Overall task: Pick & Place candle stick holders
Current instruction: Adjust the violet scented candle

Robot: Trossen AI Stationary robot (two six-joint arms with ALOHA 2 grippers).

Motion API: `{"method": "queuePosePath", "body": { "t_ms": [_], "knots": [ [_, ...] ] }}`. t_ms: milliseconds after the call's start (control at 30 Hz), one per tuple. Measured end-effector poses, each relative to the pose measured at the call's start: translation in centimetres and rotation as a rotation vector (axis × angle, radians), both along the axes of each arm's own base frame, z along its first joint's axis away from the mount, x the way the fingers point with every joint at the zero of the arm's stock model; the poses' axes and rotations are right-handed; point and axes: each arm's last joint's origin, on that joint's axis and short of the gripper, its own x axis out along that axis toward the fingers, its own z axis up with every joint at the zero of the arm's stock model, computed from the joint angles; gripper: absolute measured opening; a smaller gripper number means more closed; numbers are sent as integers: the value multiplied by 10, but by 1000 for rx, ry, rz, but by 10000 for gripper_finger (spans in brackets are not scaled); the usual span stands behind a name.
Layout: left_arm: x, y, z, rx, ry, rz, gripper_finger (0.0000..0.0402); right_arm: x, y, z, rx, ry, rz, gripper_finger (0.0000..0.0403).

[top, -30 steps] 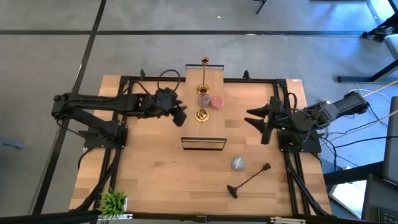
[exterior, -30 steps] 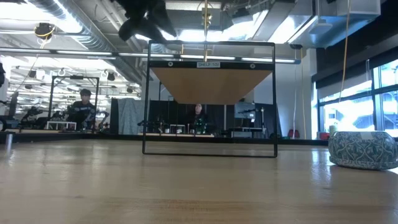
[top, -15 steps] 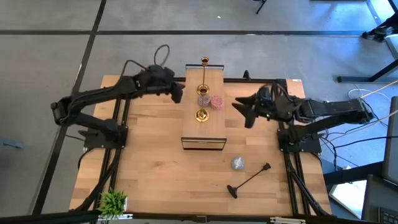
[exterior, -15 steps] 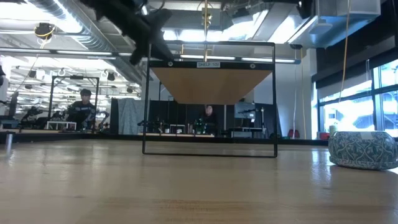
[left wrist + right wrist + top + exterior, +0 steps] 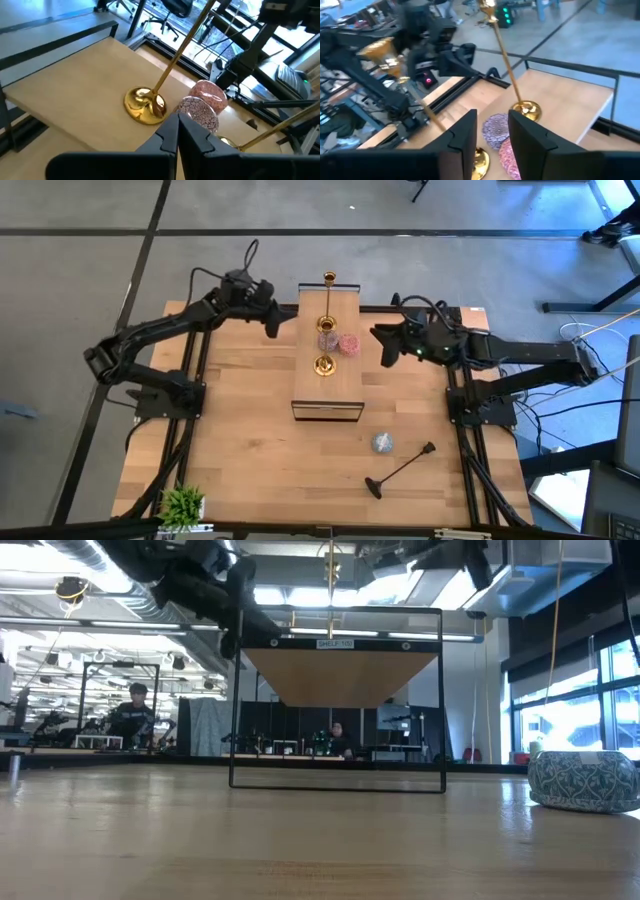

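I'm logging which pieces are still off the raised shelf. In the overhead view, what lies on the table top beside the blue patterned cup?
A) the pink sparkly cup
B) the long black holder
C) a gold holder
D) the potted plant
B: the long black holder lies flat on the table next to the blue patterned cup, while the gold holders and pink cup sit up on the shelf.
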Motion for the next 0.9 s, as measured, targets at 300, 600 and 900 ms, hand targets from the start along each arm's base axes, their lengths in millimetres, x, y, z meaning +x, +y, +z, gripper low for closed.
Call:
{"method": "queuePosePath", "body": {
  "t_ms": [300, 600, 900],
  "knots": [
    [32, -5, -24, 6, 28, -66, 2, 13, -10, -9, 63, 2, 9, 111],
    [57, 1, -40, 43, -40, -49, 2, 13, -10, -9, 65, 2, 19, 110],
    [68, -4, -46, 67, -55, -91, 2, 13, -10, -9, 63, 5, 20, 110]
  ]
}}
